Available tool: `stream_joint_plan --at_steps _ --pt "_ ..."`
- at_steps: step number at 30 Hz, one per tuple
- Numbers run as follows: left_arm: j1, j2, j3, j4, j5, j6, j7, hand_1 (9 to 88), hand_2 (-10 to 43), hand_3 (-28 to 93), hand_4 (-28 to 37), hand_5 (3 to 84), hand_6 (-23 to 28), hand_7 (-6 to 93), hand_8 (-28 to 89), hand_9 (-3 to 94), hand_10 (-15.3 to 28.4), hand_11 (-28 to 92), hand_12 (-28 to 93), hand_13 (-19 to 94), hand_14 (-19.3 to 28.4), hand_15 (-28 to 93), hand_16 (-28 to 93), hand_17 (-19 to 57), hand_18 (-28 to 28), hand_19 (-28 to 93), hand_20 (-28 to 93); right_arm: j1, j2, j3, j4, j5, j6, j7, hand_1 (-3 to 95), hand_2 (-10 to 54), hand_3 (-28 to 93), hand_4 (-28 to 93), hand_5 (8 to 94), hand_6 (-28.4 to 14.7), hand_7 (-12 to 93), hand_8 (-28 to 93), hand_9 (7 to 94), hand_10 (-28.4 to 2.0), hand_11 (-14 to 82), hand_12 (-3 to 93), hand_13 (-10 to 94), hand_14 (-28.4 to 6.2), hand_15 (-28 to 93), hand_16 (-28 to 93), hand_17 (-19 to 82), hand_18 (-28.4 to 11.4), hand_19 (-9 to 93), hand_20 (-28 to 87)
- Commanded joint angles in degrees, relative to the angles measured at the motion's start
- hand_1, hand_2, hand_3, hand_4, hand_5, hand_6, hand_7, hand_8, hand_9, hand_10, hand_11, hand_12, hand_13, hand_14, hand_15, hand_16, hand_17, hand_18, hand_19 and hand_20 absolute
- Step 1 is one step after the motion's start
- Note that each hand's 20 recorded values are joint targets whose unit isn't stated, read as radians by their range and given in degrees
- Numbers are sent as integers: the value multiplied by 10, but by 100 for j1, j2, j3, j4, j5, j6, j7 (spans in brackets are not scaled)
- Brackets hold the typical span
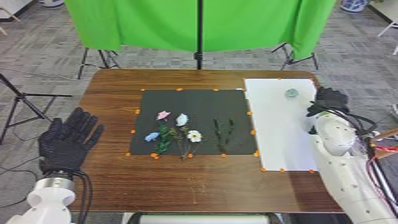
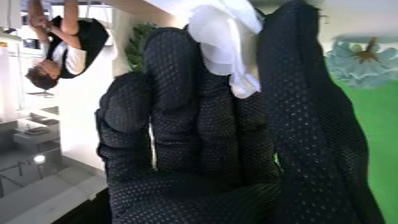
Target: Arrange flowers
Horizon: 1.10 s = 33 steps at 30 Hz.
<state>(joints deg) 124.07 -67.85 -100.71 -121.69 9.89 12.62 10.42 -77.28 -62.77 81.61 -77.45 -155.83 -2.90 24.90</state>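
Laying this white bloom [image 2: 222, 35] onto the black mat looks to me like the step in hand, and I would do it low and slow. My right hand [image 1: 330, 99] has it pinched between thumb and fingers, at the table's [image 1: 204, 192] right edge, beside the far part of the sheet. I'd keep that pinch light, since the petals look thin enough to crease, and turn the wrist before lowering rather than twist the flower against the mat. Once it is supported, I'd ease the thumb away first and back out without dragging the petals. The teal bloom [image 1: 291, 93] lies near the sheet's far end, so I'd want my knuckles well clear of it. My left hand [image 1: 64, 145] is released, its fingers extended, over the table's left side, and I'd leave it there. As for looks, the held flower is milky white, with broad, smooth petals folding over each other; where its stem runs I cannot tell. The teal one is pale and ruffled, with a brownish middle in the right wrist view. On the black mat [image 1: 191, 102] wait a pink flower [image 1: 163, 115], a white bud [image 1: 182, 120], a blue flower [image 1: 152, 136], a daisy-like flower [image 1: 195, 136] and slim green sprigs [image 1: 231, 132].
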Motion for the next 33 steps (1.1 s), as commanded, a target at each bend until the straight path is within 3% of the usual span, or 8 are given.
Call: stream_joint_plan --at_steps 1,6,9,13,25,27,30,33 --pt "120 -65 -47 -30 -14 -43 -47 286 141 787 -283 500 87 202 -105 431 155 280 129 318 162 472 -66 -57 163 403 168 -465 599 -659 -1520 989 639 -163 705 -92 495 -283 735 8 344 32 843 -99 144 479 709 -68 492 427 350 -190 798 473" --pt "208 -77 -97 -72 -40 -17 -30 281 143 781 -283 500 88 201 -105 431 156 280 130 318 162 473 -65 -58 163 403 168 -293 619 -1314 -2701 1341 -139 -890 633 -83 522 -283 724 -8 343 17 810 -113 217 400 700 -95 556 304 353 -210 821 441" --pt "155 -76 -73 -55 -54 2 -84 279 143 782 -283 500 87 201 -104 431 156 280 130 317 163 474 -65 -58 163 403 168 -12 415 -1539 -2773 1650 -902 -1228 602 -68 574 -283 709 -11 333 3 796 -110 191 384 685 -99 539 289 342 -210 818 428" --pt "122 -64 -53 -38 -211 -2 -123 279 144 782 -283 500 87 201 -104 431 156 280 130 317 162 474 -65 -58 163 403 168 453 277 -2194 -2435 1234 -1175 -1619 591 -63 604 -283 708 -14 316 -4 790 -114 173 366 684 -95 498 322 340 -208 817 416" --pt "87 -8 -67 6 -149 51 -162 279 144 780 -283 500 88 199 -104 429 156 280 130 316 162 477 -66 -58 163 404 168 551 411 -2712 -1914 -92 -1162 -1964 595 -77 622 -283 694 -17 293 -12 782 -110 130 365 670 -84 461 362 336 -208 819 411" --pt "118 -30 -116 36 -113 83 -268 279 144 780 -283 500 89 199 -104 428 156 280 130 315 163 477 -66 -58 163 404 168 515 424 -2717 -1755 -492 -928 -2140 598 -78 623 -283 694 -17 292 -12 782 -110 125 369 669 -81 457 367 333 -208 818 411" --pt "133 -38 -114 45 -312 157 -231 279 144 780 -283 500 89 198 -104 428 156 280 130 314 164 478 -67 -58 163 404 167 440 395 -2663 -1680 -669 -983 -2268 594 -80 631 -283 691 -18 292 -14 779 -109 119 372 663 -79 453 377 332 -208 818 411" --pt "151 -39 -107 50 -254 162 -238 278 145 779 -283 500 89 198 -103 429 157 281 130 314 164 479 -67 -58 163 405 167 342 376 -2631 -1686 -714 -960 -2261 593 -80 632 -283 689 -18 291 -17 777 -109 115 369 663 -80 451 379 332 -209 818 412"
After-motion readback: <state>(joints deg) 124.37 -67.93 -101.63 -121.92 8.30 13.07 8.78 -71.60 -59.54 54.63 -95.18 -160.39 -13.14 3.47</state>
